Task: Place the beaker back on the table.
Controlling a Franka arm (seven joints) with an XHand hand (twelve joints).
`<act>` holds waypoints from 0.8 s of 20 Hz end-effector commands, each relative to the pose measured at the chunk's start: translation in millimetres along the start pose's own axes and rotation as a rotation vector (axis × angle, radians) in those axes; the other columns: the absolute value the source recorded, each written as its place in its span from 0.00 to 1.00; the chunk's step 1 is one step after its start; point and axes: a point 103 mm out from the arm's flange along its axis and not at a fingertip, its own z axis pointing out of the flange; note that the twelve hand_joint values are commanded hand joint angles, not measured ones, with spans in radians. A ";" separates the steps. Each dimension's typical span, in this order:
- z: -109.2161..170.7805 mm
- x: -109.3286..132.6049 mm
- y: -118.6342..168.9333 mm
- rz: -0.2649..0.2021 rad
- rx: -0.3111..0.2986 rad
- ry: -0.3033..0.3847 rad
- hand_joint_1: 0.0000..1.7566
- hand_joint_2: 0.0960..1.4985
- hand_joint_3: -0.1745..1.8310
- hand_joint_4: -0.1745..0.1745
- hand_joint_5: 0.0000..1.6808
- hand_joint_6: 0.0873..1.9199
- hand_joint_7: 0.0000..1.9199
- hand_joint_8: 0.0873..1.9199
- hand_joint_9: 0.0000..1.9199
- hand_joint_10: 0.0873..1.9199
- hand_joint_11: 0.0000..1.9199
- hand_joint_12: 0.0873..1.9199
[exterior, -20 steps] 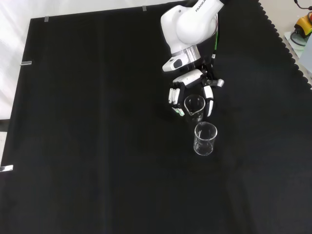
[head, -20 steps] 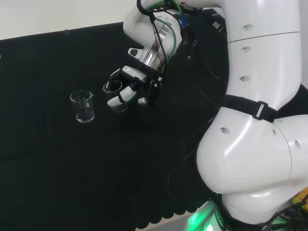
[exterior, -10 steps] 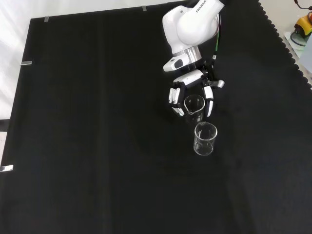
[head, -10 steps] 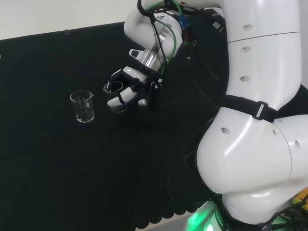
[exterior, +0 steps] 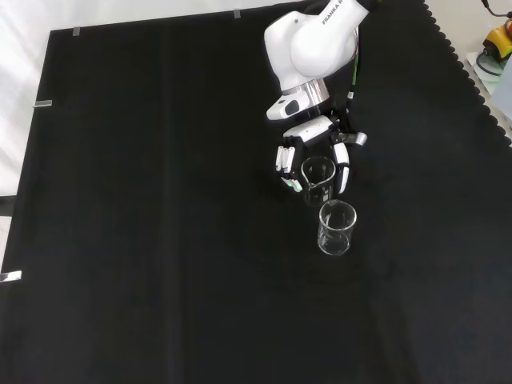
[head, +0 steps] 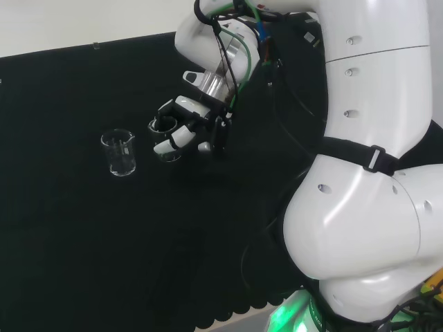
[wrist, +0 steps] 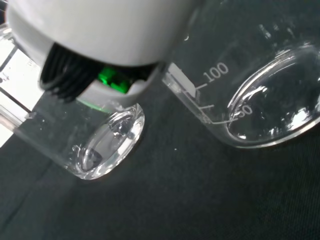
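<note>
On the black desk the hand comes down from twelve o'clock, its fingers curled on either side of a clear beaker. A second beaker stands upright just beside it at about five o'clock, apart from the fingers.

2 clear glass beakers are showing: 1 beaker is sitting between the fingers of the 1 hand, and 1 second beaker is standing free just beside it on the 1 desk under black cloth.
</note>
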 end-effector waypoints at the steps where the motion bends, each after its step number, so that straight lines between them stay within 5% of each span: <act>1: -2.1 -0.2 -1.6 -0.008 0.002 -0.042 0.82 0.31 0.54 0.00 0.70 0.48 0.68 0.33 0.64 0.44 0.46 0.43; 9: -3.1 2.4 -7.3 -0.043 0.020 -0.130 0.80 0.42 0.43 0.13 0.64 0.53 0.61 0.41 0.60 0.46 0.46 0.46; 12: -3.2 3.4 -9.2 -0.052 0.025 -0.159 0.71 0.47 0.39 0.02 0.63 0.50 0.56 0.40 0.56 0.38 0.43 0.50; 14: -3.4 4.3 -10.4 -0.063 0.024 -0.183 0.73 0.32 0.54 0.27 0.58 0.50 0.56 0.37 0.56 0.35 0.39 0.53; 16: -3.1 5.8 -11.4 -0.077 0.026 -0.214 0.74 0.24 0.62 0.40 0.55 0.50 0.55 0.35 0.56 0.33 0.36 0.56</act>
